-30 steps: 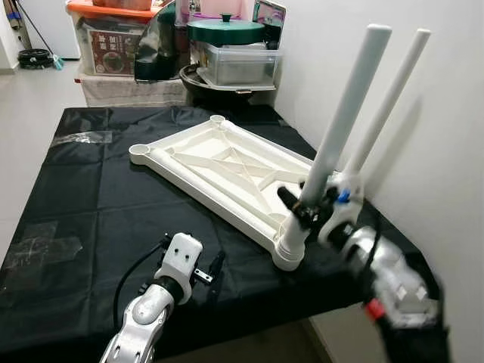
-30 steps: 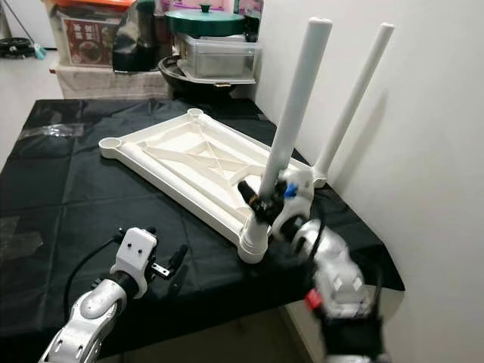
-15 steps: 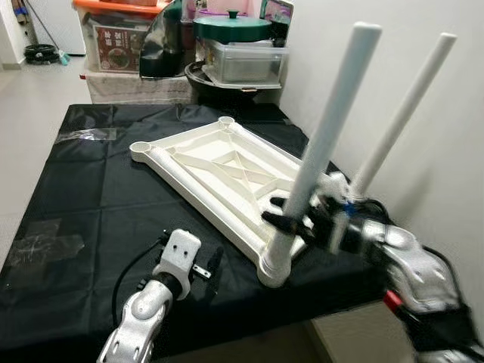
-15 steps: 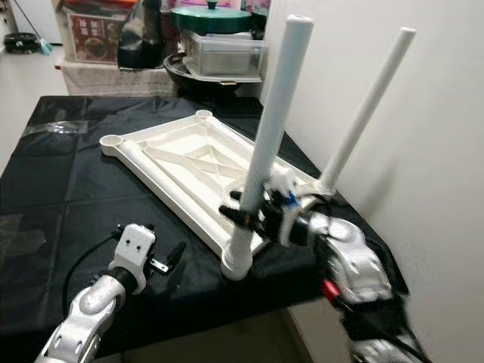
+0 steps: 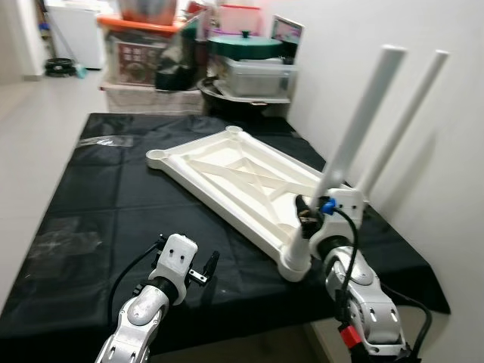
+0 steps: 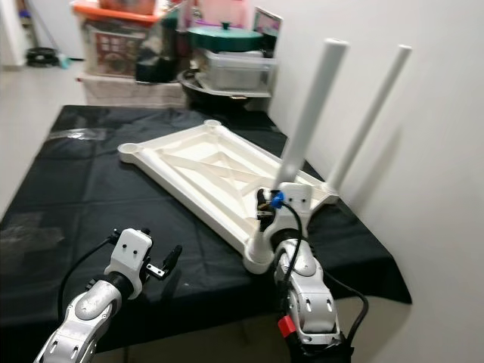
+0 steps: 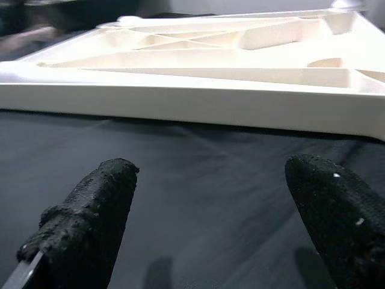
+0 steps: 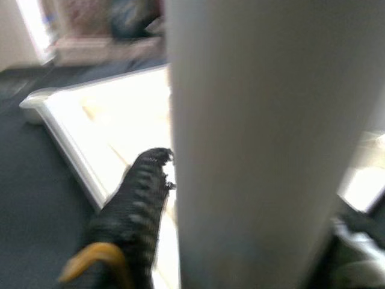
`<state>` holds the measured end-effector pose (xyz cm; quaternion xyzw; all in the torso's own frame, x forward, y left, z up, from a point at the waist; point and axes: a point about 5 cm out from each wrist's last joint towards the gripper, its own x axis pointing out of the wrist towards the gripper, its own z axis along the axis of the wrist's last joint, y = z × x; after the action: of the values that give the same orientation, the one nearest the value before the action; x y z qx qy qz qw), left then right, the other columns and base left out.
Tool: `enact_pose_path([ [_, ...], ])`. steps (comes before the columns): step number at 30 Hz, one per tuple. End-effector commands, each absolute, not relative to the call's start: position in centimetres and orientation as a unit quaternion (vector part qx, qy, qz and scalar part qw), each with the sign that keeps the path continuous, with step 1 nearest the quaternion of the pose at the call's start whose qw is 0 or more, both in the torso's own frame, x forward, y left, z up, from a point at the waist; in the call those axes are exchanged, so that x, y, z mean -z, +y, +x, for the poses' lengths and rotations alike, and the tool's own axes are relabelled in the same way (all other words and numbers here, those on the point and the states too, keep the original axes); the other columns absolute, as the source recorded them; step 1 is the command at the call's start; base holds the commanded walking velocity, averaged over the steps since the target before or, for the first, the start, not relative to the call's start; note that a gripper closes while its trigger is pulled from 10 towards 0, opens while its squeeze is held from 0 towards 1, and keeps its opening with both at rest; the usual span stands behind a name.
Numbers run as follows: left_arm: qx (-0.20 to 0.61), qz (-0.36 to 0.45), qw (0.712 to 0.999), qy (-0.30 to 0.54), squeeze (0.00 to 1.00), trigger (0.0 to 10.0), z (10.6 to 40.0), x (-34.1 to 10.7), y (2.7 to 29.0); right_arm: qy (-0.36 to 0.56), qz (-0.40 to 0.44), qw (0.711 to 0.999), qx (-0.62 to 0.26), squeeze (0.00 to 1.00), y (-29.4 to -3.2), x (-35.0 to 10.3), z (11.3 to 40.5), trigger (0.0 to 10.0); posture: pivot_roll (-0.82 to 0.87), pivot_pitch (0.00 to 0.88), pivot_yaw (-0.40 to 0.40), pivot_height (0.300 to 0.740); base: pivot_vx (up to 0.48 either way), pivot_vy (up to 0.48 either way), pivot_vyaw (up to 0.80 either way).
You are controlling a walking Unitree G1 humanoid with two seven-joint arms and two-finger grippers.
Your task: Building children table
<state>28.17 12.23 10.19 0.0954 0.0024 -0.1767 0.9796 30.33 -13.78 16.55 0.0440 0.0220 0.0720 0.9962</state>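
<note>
While our right gripper pinches the near leg low down, just above its corner socket, we've got the white tabletop lying upside down on the black cloth right in front of us. That leg stands tilted in the corner nearest the gripper, and a second leg stands in the next corner, just behind it by the wall. In the right wrist view one black finger sits pressed against the leg. Our left gripper hovers low over the cloth with its fingers spread wide, holding nothing, and the tabletop's long edge runs just ahead of them. Storage bins sit well beyond the tabletop.
</note>
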Motion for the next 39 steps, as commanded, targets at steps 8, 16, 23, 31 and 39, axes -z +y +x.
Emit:
enact_pose_path([
  [8, 0.177, 0.093, 0.98, 0.008, 0.0, 10.0, 28.3, -9.9, 12.0, -0.042, 0.035, 0.924, -0.38, 0.0, -14.8, -22.2, 31.3, 10.0, 0.08, 0.0, -0.141, 0.74, 0.0, 0.0, 0.0],
  [16, 0.175, 0.093, 0.98, 0.006, 0.0, 10.0, 28.3, -9.9, 12.0, 0.012, -0.037, 0.908, -0.416, 0.0, -15.2, -20.1, 30.8, 0.0, 0.09, 0.0, -0.15, 0.74, 0.0, 0.0, 0.0],
  [23, 0.173, 0.095, 0.98, 0.008, 0.0, 10.0, 28.2, -9.8, 12.2, 0.092, -0.011, 0.987, -0.132, 0.0, -18.0, -15.8, 33.9, 0.0, 0.08, 0.0, -0.143, 0.74, 0.0, 0.0, 0.0],
  [31, 0.177, 0.097, 0.979, 0.01, 0.0, 10.0, 28.1, -9.7, 12.2, 0.129, -0.02, 0.989, 0.065, 0.0, -18.3, -12.3, 31.9, 1.6, 0.09, 0.0, -0.136, 0.74, 0.0, 0.0, 0.0],
  [39, 0.176, 0.097, 0.98, 0.011, 0.0, 10.0, 28.1, -9.7, 12.3, 0.041, 0.013, 0.997, -0.058, 0.0, -16.4, -16.2, 33.4, 10.0, 0.09, 0.0, -0.136, 0.74, 0.0, 0.0, 0.0],
])
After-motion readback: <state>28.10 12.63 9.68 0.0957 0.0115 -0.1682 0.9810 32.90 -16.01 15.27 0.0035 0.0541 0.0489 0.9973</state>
